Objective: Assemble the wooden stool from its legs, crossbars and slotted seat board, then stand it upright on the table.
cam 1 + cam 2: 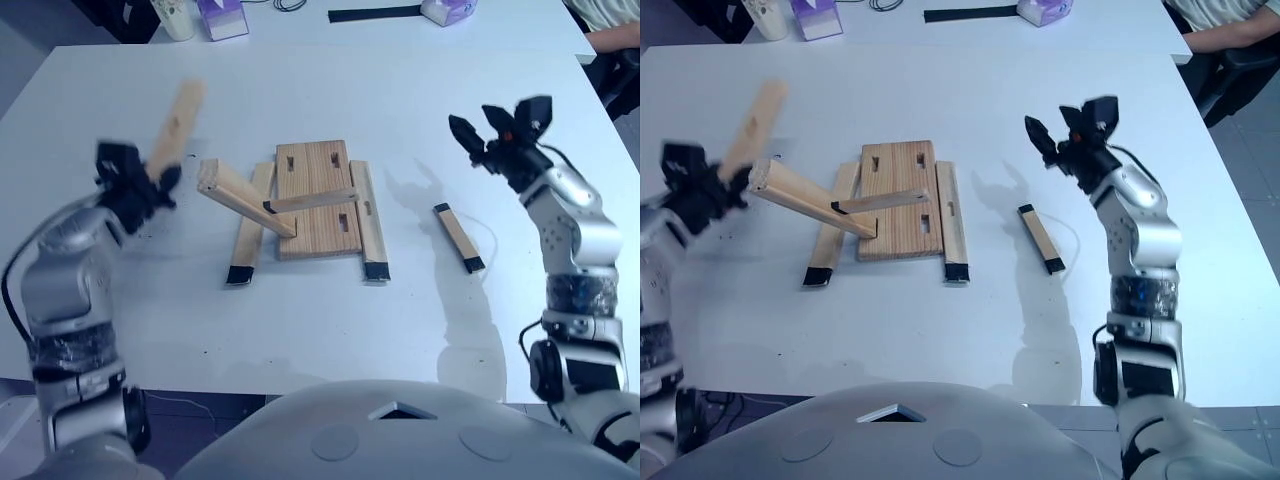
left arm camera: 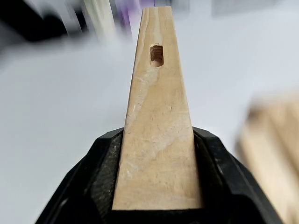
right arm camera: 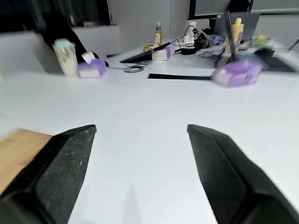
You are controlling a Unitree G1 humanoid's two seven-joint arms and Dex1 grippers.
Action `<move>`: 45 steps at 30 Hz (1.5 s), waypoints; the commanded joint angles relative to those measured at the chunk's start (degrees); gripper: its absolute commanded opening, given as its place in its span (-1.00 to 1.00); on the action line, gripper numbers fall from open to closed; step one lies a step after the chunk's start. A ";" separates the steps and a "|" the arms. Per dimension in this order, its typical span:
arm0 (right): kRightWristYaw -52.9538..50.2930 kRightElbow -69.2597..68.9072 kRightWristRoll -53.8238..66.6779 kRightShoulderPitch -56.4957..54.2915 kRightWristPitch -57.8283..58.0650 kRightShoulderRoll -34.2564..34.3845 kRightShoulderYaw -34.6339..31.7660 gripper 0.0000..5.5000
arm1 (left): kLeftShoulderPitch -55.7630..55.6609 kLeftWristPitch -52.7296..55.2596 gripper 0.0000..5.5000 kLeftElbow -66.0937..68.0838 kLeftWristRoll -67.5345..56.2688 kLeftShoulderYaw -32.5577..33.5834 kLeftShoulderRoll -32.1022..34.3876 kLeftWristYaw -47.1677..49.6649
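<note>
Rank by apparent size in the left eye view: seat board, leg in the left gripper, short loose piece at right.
1. seat board
2. held leg, raised nearer the camera, so flattered
3. short loose piece

Bright overhead light, soft shadows on table (image 1: 300, 330)

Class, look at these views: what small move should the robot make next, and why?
Probably lower the left tool, which grips a slotted leg held aloft, toward the seat board. Three of the board's slots lie uncovered on top, and the right tool hangs open and empty, free to steady the board.
</note>
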 commanded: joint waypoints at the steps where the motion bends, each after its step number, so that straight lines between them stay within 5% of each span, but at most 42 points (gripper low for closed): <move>1: -5.90 15.80 -16.41 -16.55 -12.03 -1.66 10.06 0.31 | -21.45 -3.90 -0.26 -5.36 -12.72 4.93 -6.86 3.89; 5: -2.88 16.76 -10.86 -25.42 -15.06 1.56 5.67 0.31 | -28.76 -2.20 -0.27 -10.83 -25.39 9.40 -6.82 5.51; 10: 3.65 12.42 1.91 -32.14 -17.41 5.60 -1.10 0.31 | -30.79 0.44 -0.27 -14.69 -36.37 6.54 -7.48 6.51; 16: 26.67 1.30 30.83 -34.80 7.99 2.83 -7.87 0.31 | -26.69 4.93 -0.27 -15.63 -45.75 0.92 -6.24 2.14; 23: 41.75 7.36 43.06 -37.72 30.43 -4.85 -8.78 0.31 | -15.11 4.21 -0.27 -18.26 -47.58 -2.90 -3.09 -13.29; 45: 35.75 -5.10 55.49 -36.19 38.77 -1.64 -15.04 0.31 | -11.38 0.89 -0.27 -19.35 -51.36 -6.96 -1.55 -19.85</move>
